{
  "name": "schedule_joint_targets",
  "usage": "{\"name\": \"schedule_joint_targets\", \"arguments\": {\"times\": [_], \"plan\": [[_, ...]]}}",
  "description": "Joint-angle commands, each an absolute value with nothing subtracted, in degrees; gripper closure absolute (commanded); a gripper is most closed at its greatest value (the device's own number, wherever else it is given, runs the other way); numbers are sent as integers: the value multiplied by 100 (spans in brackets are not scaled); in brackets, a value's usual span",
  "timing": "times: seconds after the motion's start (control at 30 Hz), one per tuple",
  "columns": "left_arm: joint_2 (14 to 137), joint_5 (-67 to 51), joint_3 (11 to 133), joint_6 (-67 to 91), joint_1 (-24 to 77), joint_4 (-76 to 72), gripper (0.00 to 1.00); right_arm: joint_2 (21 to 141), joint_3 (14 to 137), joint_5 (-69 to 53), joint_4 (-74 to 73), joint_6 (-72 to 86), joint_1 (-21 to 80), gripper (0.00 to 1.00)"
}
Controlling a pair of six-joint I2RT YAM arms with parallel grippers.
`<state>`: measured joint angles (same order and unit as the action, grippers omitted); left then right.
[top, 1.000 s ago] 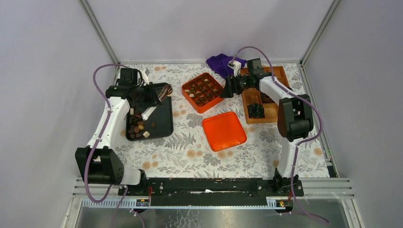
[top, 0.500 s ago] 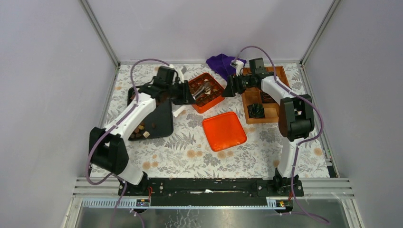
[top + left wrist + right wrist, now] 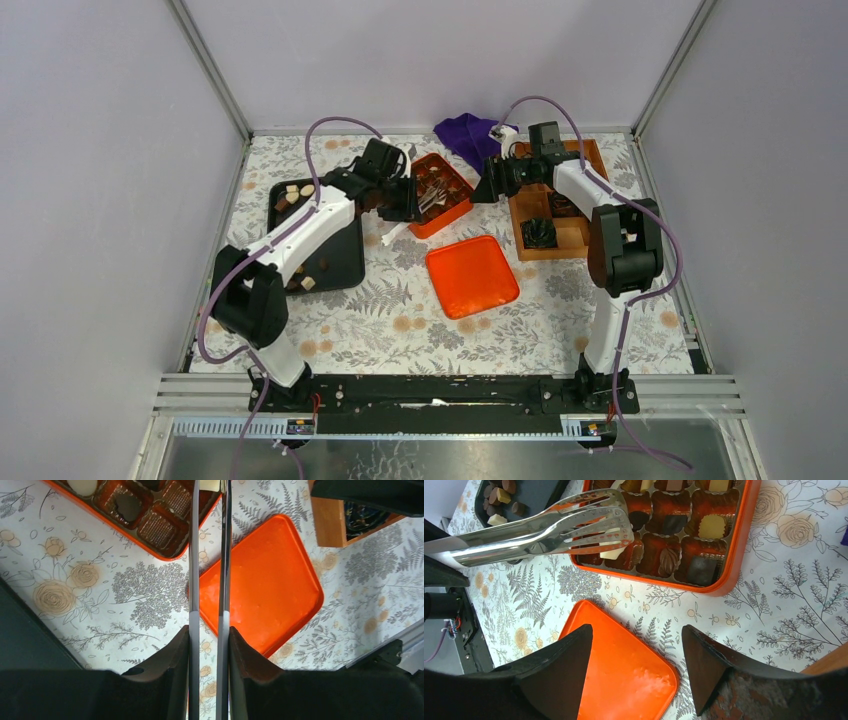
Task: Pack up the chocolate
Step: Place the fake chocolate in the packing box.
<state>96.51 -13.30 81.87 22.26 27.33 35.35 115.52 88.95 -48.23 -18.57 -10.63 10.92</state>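
One outstretched left pincer [image 3: 209, 636] holds tongs [image 3: 574, 527] over box [image 3: 743, 547].

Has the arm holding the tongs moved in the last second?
Yes. The left gripper with the tongs swung right, from above the black tray to over the orange box.

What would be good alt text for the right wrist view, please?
Metal tongs reach over an orange box of chocolates, a cream-white chocolate at their tips. Below lies the orange lid on a floral cloth; the right pincer stands open in the foreground.
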Motion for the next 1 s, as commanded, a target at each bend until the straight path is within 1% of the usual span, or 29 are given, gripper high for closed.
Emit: {"name": "schedule_joint_targets", "arguments": {"times": [0.0, 0.37, 0.7, 0.8, 0.97], "plan": [[9725, -942, 8443, 2016, 2828, 3677, 76, 11206, 8903, -5082, -1706, -1009, 1072, 27], [9894, -799, 8500, 1898, 2883, 3860, 68, 11207, 8903, -5065, -1705, -996, 1072, 27], [10019, -733, 8655, 1896, 2918, 3946, 57, 11197, 8902, -5072, -1713, -1003, 1072, 27], [10020, -729, 8657, 1898, 2918, 3946, 55, 11197, 8911, -5071, -1715, -1002, 1072, 27], [9909, -652, 8710, 1926, 2925, 3946, 57, 11197, 8924, -5071, -1736, -1002, 1072, 27]]}}
